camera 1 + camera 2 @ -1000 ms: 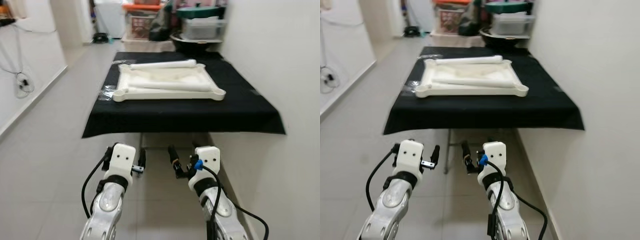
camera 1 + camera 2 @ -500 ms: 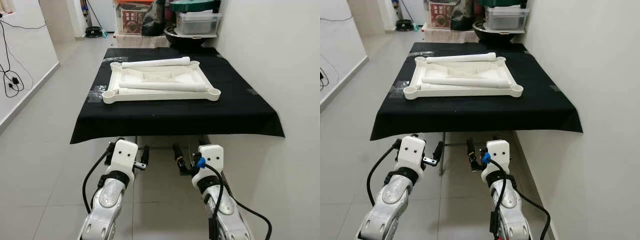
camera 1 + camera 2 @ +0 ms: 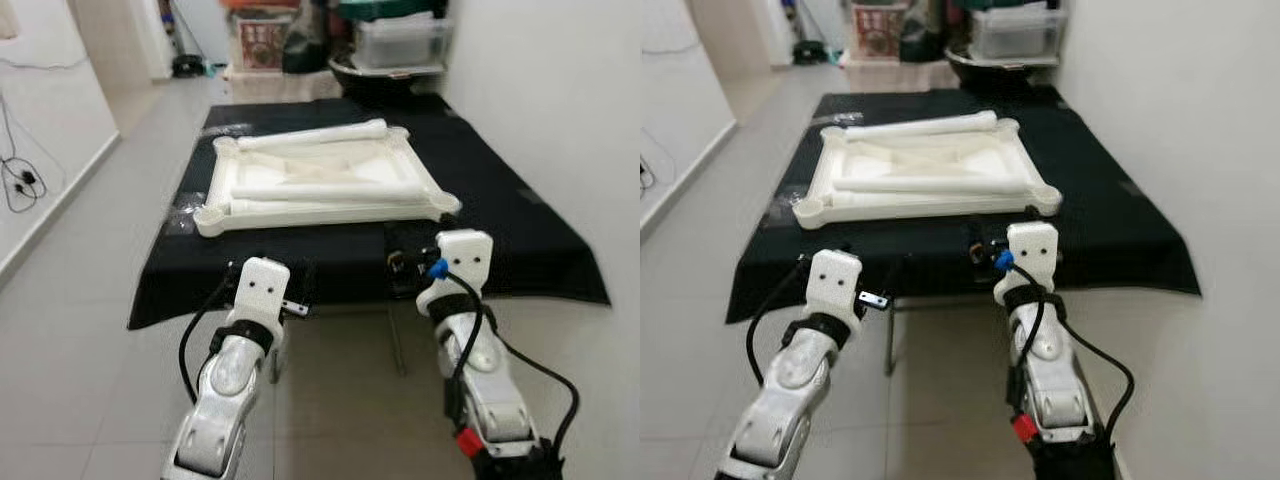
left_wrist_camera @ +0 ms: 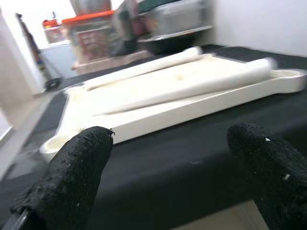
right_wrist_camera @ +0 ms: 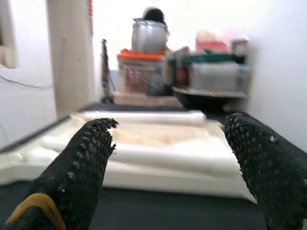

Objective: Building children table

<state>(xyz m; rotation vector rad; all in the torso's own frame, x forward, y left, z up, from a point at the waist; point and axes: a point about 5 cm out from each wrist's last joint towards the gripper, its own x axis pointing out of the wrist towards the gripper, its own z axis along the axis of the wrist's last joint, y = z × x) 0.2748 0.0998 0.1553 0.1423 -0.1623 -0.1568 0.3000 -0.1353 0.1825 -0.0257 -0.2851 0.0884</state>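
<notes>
Black-cloth-covered surface carries white plastic square tabletop, upside down, w/ two white tube legs lying on it. Right pincer at tabletop's near right corner, fingers apart. Left pincer near surface's front edge below tabletop, apart, empty.

Bright, even indoor light; slight blur.

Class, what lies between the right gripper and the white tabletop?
Only bare black cloth separates the right gripper from the white tabletop, in the right wrist view.
</notes>
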